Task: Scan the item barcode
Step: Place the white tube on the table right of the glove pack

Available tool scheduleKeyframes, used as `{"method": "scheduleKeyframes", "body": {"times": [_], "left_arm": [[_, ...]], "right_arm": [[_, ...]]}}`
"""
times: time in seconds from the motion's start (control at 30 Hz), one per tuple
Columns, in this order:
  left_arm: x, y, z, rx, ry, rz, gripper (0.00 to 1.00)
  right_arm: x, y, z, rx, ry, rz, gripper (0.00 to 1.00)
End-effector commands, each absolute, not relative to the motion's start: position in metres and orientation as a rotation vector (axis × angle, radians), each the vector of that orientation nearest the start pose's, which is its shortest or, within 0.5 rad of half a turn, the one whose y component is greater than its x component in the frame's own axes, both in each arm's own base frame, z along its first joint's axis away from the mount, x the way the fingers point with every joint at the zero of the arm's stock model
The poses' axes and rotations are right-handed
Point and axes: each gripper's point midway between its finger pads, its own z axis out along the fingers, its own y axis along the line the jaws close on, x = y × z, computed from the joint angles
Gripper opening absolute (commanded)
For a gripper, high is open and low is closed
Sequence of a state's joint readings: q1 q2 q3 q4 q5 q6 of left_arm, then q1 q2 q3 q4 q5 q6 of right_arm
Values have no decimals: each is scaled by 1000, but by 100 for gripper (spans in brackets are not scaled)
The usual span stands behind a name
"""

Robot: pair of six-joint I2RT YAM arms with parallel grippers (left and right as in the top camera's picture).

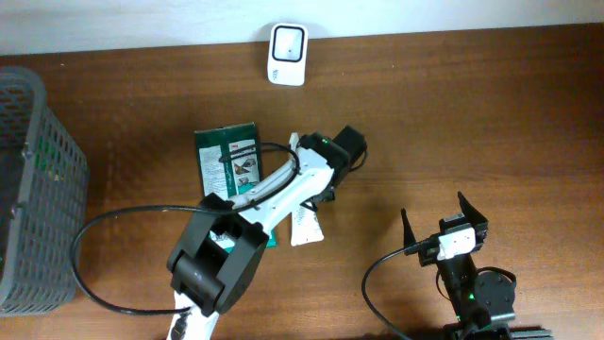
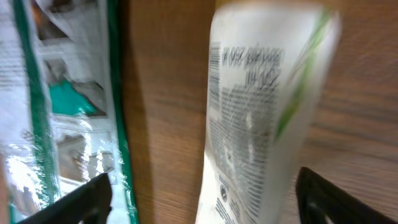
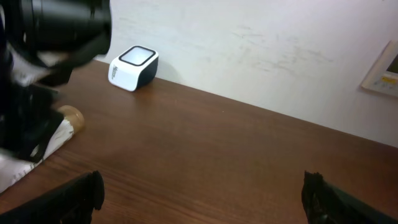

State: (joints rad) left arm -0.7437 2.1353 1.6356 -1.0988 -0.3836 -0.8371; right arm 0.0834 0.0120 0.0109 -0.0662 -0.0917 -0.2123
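The item, a white tube (image 2: 261, 124) with small print and a green stripe, lies on the brown table just right of a green-edged packet (image 2: 74, 99). My left gripper (image 2: 205, 202) hangs over the tube's lower part with both dark fingers (image 2: 84, 199) spread wide, one over the packet's edge and one beyond the tube. From overhead the tube (image 1: 307, 227) pokes out under the left arm (image 1: 283, 189). The white scanner (image 1: 287, 54) stands at the table's far edge by the wall. My right gripper (image 1: 444, 227) is open near the front right, holding nothing.
A grey mesh basket (image 1: 28, 189) stands at the left edge. The green packet (image 1: 229, 161) lies left of the left arm's wrist. A black cable (image 1: 94, 274) loops over the table at the front left. Bare wood spreads between the scanner (image 3: 132, 67) and my right gripper (image 3: 202, 193).
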Motion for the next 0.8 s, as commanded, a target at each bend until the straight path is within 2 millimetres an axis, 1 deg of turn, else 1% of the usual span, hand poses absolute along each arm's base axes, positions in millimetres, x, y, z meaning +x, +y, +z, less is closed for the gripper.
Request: {"method": "scheduleKeyframes", "body": {"times": [0.0,0.03,0.07,0.1,0.13,0.17,0.2,0.23,0.27,0.3,0.33,0.37,0.43,0.47,0.5,0.57,0.6,0.63,0.7,0.77], "left_arm": [[374,-218,135,-153,2645,384,99],[382,-216,168,-135,2612,334,99],[390,-210,208,-103,2570,269,99],[393,-203,233,-95,2540,231,99],[396,-180,282,-123,2470,180,99],[396,-158,314,-165,2413,151,99],[396,-137,337,-207,2368,138,99],[392,-103,364,-272,2311,130,99],[388,-78,379,-325,2276,133,99],[379,-39,394,-427,2232,157,99],[373,-4,405,-470,2208,182,99],[367,33,411,-542,2185,211,100],[358,79,411,-682,2158,233,99],[352,106,410,-769,2142,243,99],[345,139,405,-872,2125,244,99],[333,178,396,-1001,2105,221,100],[323,209,385,-1106,2093,207,99],[317,230,372,-1175,2101,182,99],[317,256,341,-1266,2146,126,99],[318,270,317,-1294,2202,137,99]], "right_arm": [[243,40,158,-315,1611,-2,98],[243,40,158,-315,1611,-2,98],[243,40,158,-315,1611,-2,98],[243,40,158,-315,1611,-2,98],[243,40,158,-315,1611,-2,98],[243,40,158,-315,1611,-2,98],[243,40,158,-315,1611,-2,98],[243,40,158,-315,1611,-2,98],[243,40,158,-315,1611,-2,98],[243,40,158,-315,1611,-2,98],[243,40,158,-315,1611,-2,98],[243,40,158,-315,1611,-2,98],[243,40,158,-315,1611,-2,98],[243,40,158,-315,1611,-2,98],[243,40,158,-315,1611,-2,98],[243,40,158,-315,1611,-2,98],[243,40,158,-315,1611,-2,98],[243,40,158,-315,1611,-2,98],[243,40,158,-315,1611,-2,98],[243,40,158,-315,1611,-2,98]]}}
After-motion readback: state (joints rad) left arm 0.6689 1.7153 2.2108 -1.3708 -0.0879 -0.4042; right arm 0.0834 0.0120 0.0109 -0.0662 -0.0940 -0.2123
